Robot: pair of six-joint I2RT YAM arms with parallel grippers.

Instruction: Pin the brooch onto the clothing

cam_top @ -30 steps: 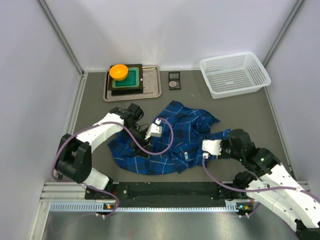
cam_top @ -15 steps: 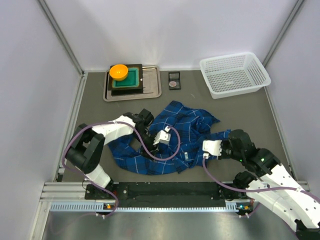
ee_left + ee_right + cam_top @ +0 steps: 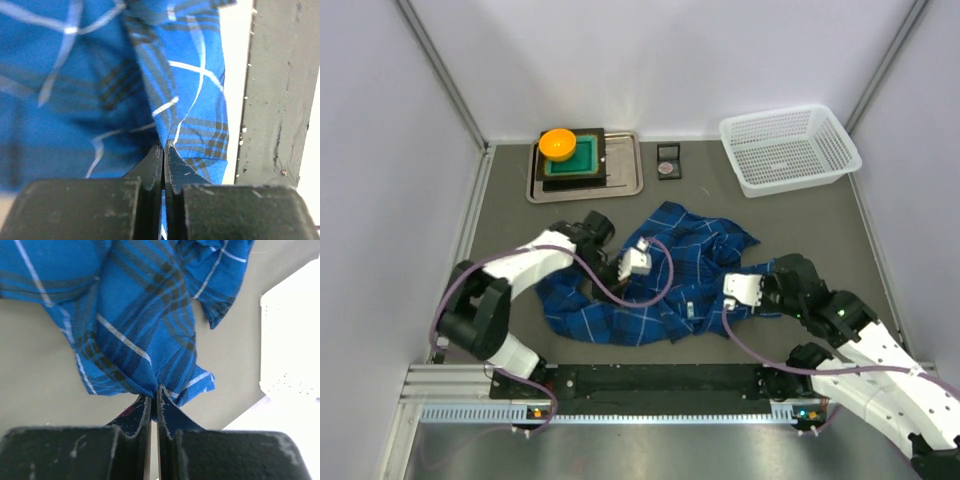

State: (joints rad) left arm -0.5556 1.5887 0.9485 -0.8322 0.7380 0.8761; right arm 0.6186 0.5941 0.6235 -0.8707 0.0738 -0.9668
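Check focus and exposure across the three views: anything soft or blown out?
Left wrist: the shirt is soft on the left, too close to the lens, and the bright strip beside it is clipped to white. Right wrist: the plaid is crisp above the right gripper, but the basket is overexposed, nearly featureless. Top external: sharp except for the motion-blurred left arm, evenly lit, no harsh shadows.

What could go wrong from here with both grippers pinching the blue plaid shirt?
The left gripper and right gripper each hold only a thin fold of the blue plaid shirt; pulling apart could slip it free.
The shirt lies bunched, so no flat patch shows for pinning.
The small round greyish brooch sits apart, just behind the shirt, and both grippers are occupied.
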